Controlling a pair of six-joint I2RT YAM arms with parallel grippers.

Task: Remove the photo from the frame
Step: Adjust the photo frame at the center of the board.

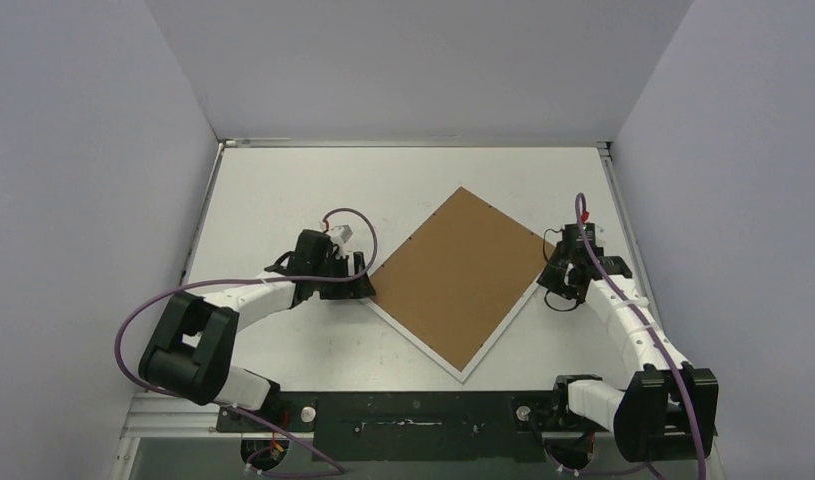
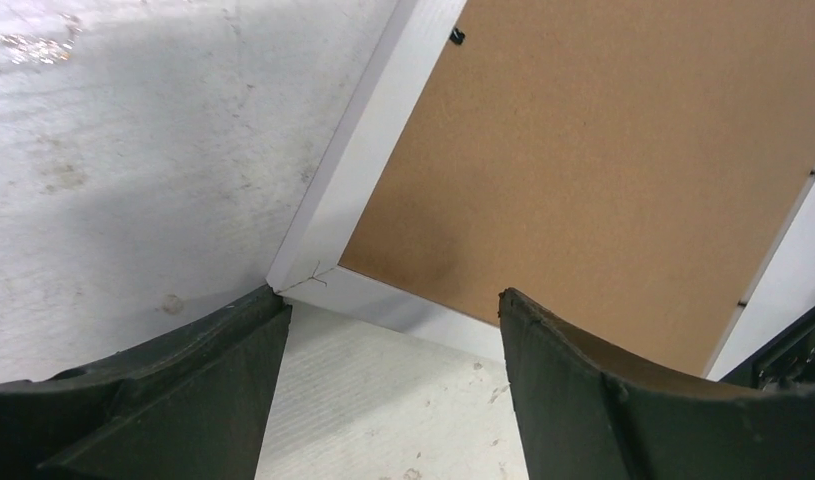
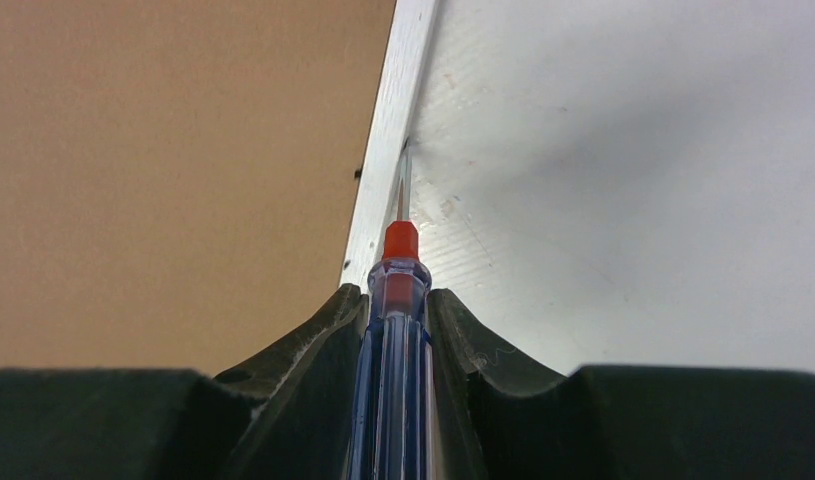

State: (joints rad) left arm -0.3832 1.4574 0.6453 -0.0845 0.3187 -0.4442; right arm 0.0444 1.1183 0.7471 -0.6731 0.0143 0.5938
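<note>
The frame (image 2: 363,170) lay face down on the table (image 1: 283,190), turned to a diamond between the two arms, its brown backing board (image 1: 461,275) uppermost. At the left, the left gripper (image 2: 390,297) stood released, its jaws spread either side of the frame's near corner and holding nothing. Because that corner was not pinned, any sideways push could slide or spin the frame across the table. Small dark tabs (image 2: 456,37) lined the inner edge of the white strip, apparently keeping the board in. At the right, the right gripper (image 3: 395,300) was clenched on the screwdriver (image 3: 400,245), whose blade pointed at the outer edge of the strip. A blade this thin could skate off the narrow strip onto the table, or dig in and mark the board. The photo was hidden beneath the board. Whether the tip touched the strip could not be told, and the frame's right corner was masked by that gripper in the top view
</note>
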